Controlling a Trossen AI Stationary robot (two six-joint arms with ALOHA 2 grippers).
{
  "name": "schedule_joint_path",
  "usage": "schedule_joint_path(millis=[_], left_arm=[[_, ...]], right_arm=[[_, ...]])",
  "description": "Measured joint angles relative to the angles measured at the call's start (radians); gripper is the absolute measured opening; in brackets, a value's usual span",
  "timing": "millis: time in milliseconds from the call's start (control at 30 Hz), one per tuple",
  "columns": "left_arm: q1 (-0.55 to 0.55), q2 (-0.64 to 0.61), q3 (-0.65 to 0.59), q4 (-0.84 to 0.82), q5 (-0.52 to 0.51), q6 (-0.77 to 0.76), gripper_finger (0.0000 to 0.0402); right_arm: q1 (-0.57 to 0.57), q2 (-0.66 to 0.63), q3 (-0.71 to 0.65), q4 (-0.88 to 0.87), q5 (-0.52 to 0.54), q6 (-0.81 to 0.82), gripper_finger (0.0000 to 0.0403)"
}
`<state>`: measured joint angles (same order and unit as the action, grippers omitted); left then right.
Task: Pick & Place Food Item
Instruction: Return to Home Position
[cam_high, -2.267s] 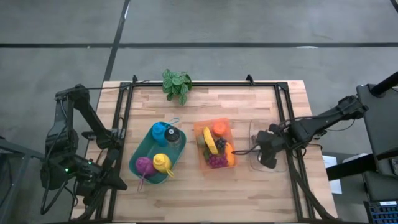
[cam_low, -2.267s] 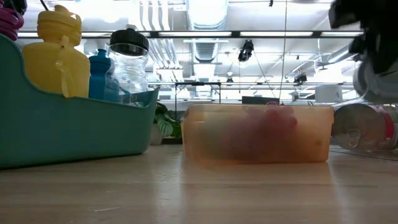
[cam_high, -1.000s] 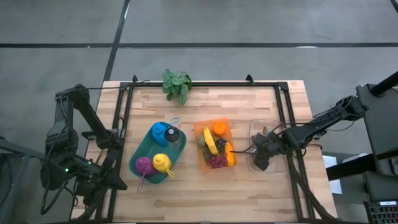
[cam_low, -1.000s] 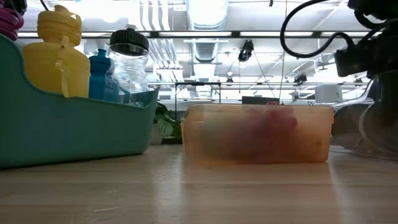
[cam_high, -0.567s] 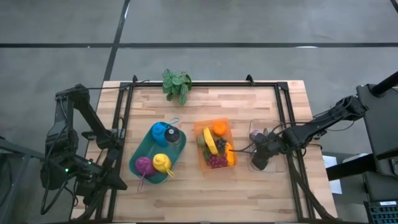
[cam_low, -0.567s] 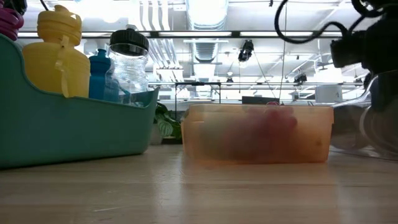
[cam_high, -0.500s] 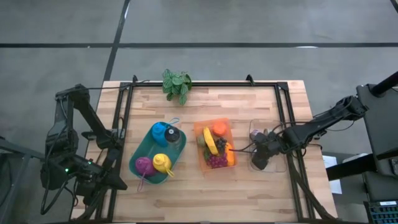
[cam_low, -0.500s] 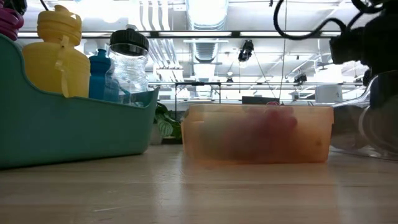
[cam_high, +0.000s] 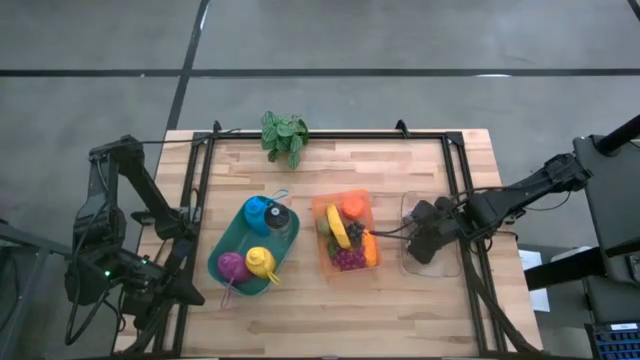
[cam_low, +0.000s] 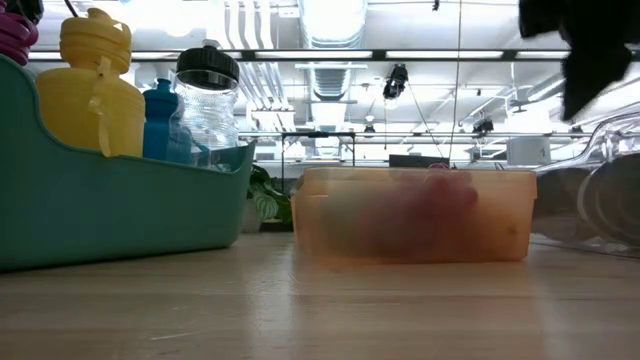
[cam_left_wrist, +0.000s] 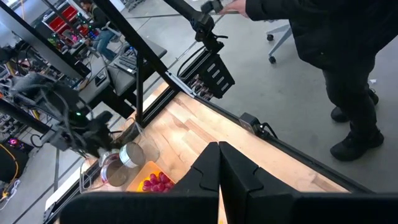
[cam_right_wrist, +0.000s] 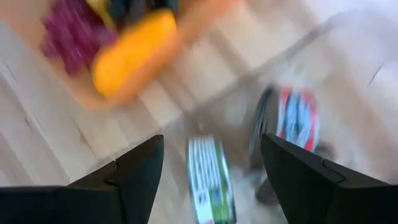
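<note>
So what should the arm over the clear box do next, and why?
Probably lift the right gripper up and back from the bin: its fingers are open and empty, and the cans already lie inside.

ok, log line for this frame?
right gripper: open, over clear bin | cans: in bin | left gripper: shut, over table left edge

Teal tray (cam_low: 100, 210); orange bin (cam_low: 320, 222); green-white striped can (cam_right_wrist: 208, 179).
</note>
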<state>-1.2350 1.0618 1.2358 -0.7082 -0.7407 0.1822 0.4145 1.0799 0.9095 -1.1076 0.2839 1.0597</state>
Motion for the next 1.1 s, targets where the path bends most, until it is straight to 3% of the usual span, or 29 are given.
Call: schedule_joint_path(millis=[233, 500, 700, 833, 967, 1100], left_arm=[[0.0, 0.0, 0.0, 0.0, 0.0, 0.0, 0.0002], [0.0, 0.0, 0.0, 0.0, 0.0, 0.0, 0.0002], [0.0, 0.0, 0.0, 0.0, 0.0, 0.0, 0.0002], [0.0, 0.0, 0.0, 0.0, 0.0, 0.0, 0.0002], [0.0, 0.0, 0.0, 0.0, 0.0, 0.0, 0.0002], [0.0, 0.0, 0.0, 0.0, 0.0, 0.0, 0.0002]], right_arm=[[0.0, -0.014, 0.133, 0.085, 0.23, -0.169, 0.0267], [-0.004, -0.02, 0.209, 0.446, 0.349, -0.543, 0.0267], [-0.038, -0.022, 0.137, 0.859, 0.333, -0.788, 0.0267], [-0.094, -0.024, 0.048, 1.106, 0.211, -0.898, 0.0267], [-0.162, -0.024, -0.014, 1.153, 0.109, -0.908, 0.0267], [-0.191, -0.044, -0.066, 1.123, 0.091, -0.906, 0.0267]])
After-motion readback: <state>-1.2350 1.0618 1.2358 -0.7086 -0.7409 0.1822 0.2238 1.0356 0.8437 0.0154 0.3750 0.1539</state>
